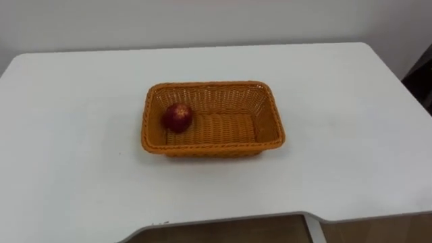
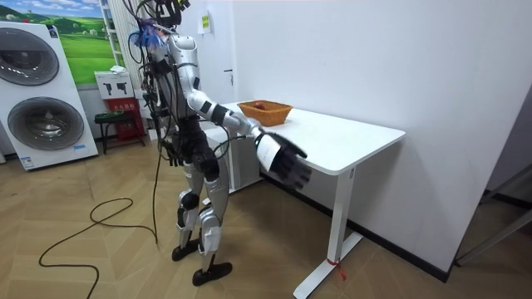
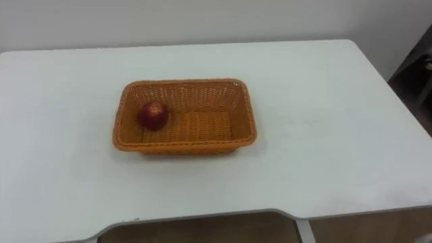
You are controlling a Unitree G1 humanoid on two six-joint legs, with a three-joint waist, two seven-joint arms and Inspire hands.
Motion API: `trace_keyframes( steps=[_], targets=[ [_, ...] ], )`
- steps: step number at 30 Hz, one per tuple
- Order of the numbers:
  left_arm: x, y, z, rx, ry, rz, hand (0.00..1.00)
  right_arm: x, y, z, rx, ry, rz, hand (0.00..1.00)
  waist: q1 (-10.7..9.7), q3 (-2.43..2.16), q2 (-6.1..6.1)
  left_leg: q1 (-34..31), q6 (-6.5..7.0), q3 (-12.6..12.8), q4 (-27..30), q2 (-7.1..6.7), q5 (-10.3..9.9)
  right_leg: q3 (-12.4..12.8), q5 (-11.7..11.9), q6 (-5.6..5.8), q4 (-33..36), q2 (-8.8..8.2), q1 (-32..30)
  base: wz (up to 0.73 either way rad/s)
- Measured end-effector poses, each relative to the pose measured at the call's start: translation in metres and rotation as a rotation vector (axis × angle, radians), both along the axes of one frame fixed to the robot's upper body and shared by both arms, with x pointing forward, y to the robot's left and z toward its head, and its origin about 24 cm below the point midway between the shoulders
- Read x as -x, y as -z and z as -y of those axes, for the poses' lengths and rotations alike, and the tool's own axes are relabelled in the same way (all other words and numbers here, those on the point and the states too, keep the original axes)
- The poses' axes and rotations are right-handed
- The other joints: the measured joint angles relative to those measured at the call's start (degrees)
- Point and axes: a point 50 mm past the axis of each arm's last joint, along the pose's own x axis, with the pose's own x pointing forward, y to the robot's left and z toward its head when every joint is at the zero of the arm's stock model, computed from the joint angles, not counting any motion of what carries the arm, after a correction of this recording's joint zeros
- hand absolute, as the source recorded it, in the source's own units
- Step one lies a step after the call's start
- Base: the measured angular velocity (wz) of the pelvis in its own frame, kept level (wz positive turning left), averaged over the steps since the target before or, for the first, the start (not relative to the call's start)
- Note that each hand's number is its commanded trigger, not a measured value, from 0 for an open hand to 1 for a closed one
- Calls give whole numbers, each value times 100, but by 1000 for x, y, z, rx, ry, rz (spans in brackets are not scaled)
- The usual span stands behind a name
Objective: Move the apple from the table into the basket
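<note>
**Apple sits in the basket, both hands off the bench**

The white bench (image 1: 324,135) stands against the wall, and the robot stands at its long edge, facing it. Near the middle of the bench lies an orange woven basket (image 1: 270,118), rectangular, with sloping walls. The apple (image 1: 177,117) rests inside it, at the robot's left end, close against the left wall and touching the woven floor.

In the room view one hand (image 2: 287,162) hangs out in front of the bench edge, below the top, fingers spread and relaxed, holding nothing. I cannot tell from the body which hand it is, nor make out the other one.

This fits the apple just placed in the basket, or the apple waiting there to be lifted out.

As a judgement: the apple looks firm, round and smooth-skinned, light enough for one hand, likely to roll or slip under a pinch and to bruise if squeezed. A wrap from above, fingers round its widest part, suits it; the near wall leaves little room on the left side.
</note>
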Motion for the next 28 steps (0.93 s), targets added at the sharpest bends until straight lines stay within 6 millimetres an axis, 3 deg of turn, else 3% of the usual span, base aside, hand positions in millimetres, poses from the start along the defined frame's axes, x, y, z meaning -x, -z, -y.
trace_keyframes(
  steps=[4,6,12,15,20,22,28],
  targets=[
    [2,1,2,10,-19,-10,0,46,46,-36,-282,26,-148,0,22,11,23,-4,0,4,21,-8,0,45,-13,7,4,-7,-44,0],
    [3,1,2,10,-18,-16,0,60,57,-48,-366,5,-204,0,29,13,20,12,1,17,22,-8,-1,56,-24,8,7,-14,-57,-2],
    [0,1,4,32,-14,-5,0,80,74,-74,-546,-173,-274,0,54,37,46,65,1,58,-27,-1,-1,93,-23,6,15,2,-49,-4],
    [0,2,7,48,-17,-3,0,91,81,-87,-651,-253,-314,0,181,43,57,75,1,62,-46,-1,-3,84,-22,8,3,4,-36,0],
    [2,4,13,72,-16,-30,0,87,86,-98,-742,-492,-367,0,237,51,90,92,1,61,-57,-1,-3,70,-22,8,-15,2,10,1],
    [4,5,17,89,17,-50,0,78,87,-102,-756,-655,-419,0,289,52,103,93,1,66,-54,-2,-3,54,-23,7,-3,0,-4,-4],
    [5,8,25,124,73,-86,0,54,92,-117,-788,-898,-456,0,390,57,95,82,1,65,-44,0,-3,50,-25,5,-1,-1,-19,1]
  ],
)
